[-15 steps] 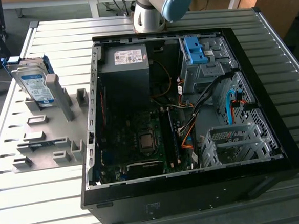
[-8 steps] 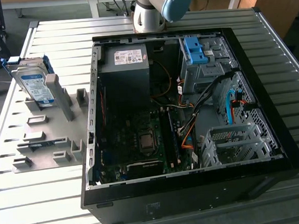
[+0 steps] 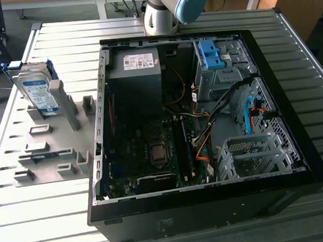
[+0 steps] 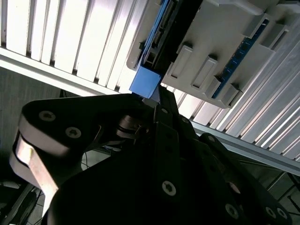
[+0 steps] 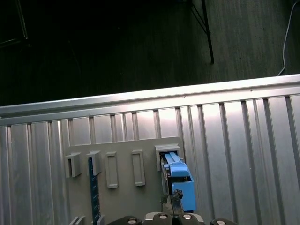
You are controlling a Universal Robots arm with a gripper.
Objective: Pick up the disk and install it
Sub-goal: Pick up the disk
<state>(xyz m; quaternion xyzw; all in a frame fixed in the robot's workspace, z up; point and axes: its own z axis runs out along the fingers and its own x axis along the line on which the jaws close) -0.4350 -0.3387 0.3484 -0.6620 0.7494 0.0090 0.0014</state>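
Surface: a ribbed metal table (image 3: pixel 41 218) carried an open computer case (image 3: pixel 200 124) at its middle and a grey fixture plate (image 3: pixel 47 156) along its edge at the exterior view's left.
Room: dark floor (image 5: pixel 117 47) lay beyond the table's edge in the first wrist view.
Arm: the robot arm (image 3: pixel 165 10) rose at the table's far edge.
Disk: the disk (image 3: pixel 37 91) stood on edge in the fixture plate, near the table's far corner at the exterior view's left.
Gripper: the gripper (image 4: pixel 156 102) hung just beside the disk's blue rail end.
Grip: whether it was released or clenched could not be told, nor whether it touched the disk.
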